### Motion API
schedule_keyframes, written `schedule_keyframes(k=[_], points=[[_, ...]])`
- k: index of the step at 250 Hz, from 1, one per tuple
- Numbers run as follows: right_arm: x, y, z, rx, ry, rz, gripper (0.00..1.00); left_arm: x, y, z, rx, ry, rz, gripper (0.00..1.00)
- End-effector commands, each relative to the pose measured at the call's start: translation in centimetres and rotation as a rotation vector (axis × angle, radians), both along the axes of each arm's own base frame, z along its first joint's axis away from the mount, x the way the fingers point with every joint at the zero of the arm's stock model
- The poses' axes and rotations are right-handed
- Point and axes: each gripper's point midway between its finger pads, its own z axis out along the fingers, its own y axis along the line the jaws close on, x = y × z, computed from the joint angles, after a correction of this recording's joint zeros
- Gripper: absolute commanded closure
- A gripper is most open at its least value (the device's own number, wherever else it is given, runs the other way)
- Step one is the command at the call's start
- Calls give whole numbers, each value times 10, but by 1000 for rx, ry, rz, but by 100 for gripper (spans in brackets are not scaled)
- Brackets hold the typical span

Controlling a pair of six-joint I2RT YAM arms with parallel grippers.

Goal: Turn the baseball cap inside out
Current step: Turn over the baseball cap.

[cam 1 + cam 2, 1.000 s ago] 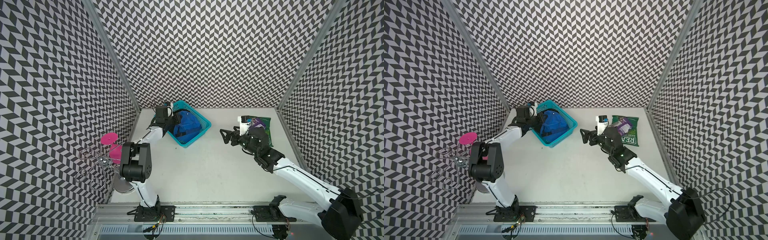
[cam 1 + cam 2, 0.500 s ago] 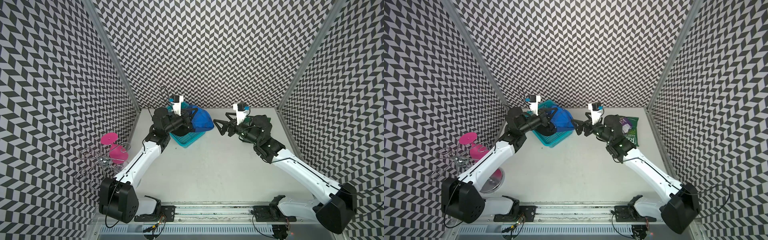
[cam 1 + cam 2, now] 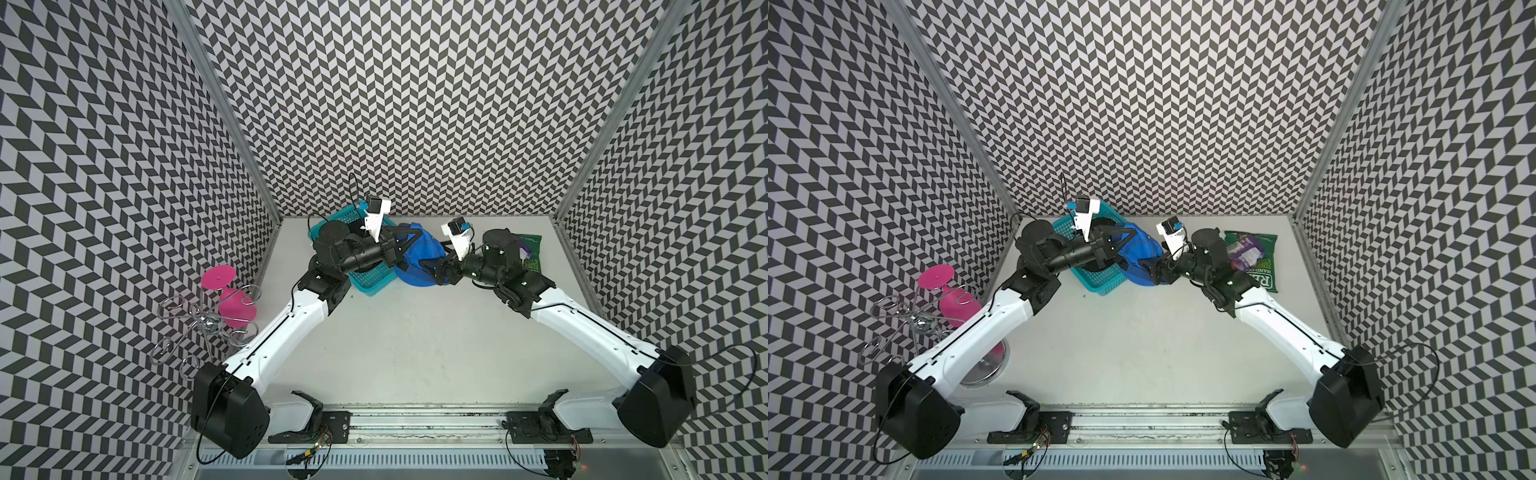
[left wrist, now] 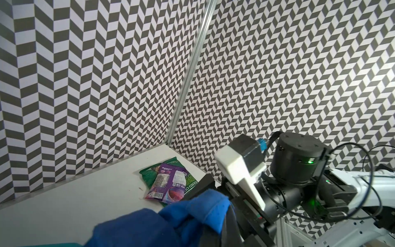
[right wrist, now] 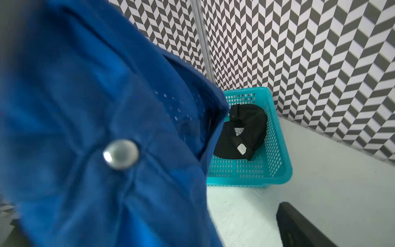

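The blue baseball cap [image 3: 419,257] is held raised over the white table [image 3: 415,340], just beside the teal mesh basket [image 3: 370,282], pinched by the closed left gripper [image 3: 401,249]. Soft perforated fabric and a metal button [image 5: 120,154] are seen. The right gripper [image 3: 438,274] is set at its lower edge; its grip cannot be told.

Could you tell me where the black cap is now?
In the right wrist view, the black cap lies inside the teal basket, near the back-left corner of the table.
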Motion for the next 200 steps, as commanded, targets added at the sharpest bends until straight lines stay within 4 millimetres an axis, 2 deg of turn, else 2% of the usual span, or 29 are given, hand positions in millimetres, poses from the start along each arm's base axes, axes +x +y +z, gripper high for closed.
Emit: schedule_keyframes(k=[1, 26, 35, 54, 60, 76, 84, 91, 101, 115, 152, 173, 200], points=[[-6, 5, 18, 80, -46, 30, 20, -26, 3, 17, -25, -60, -48, 100], [-4, 10, 28, 126, -58, 43, 33, -31, 7, 11, -26, -46, -39, 100], [-3, 11, 32, 138, -66, 45, 40, -31, 7, 8, -24, -35, -41, 100], [0, 12, 40, 152, -85, 44, 63, -31, 7, 1, -18, -5, -40, 99], [1, 12, 42, 154, -94, 39, 70, -31, 7, -1, -16, 3, -39, 90], [4, 8, 45, 147, -116, 17, 89, -28, 10, -4, -5, 20, -6, 50], [5, 5, 45, 138, -130, 4, 95, -26, 13, -5, 0, 26, 23, 38], [6, 2, 46, 132, -148, -3, 100, -23, 17, -5, 0, 29, 55, 32], [6, -2, 48, 126, -172, -5, 100, -20, 23, -6, -4, 26, 103, 27], [4, -8, 50, 125, -203, 19, 100, -14, 34, -8, -13, 30, 187, 24], [1, -31, 54, 138, -224, 123, 100, 4, 71, -31, 13, 112, 437, 15], [-7, -45, 56, 150, -223, 210, 100, 4, 78, -37, 17, 134, 413, 14], [-22, -56, 64, 154, -254, 293, 100, 0, 74, -37, 9, 154, 311, 13]])
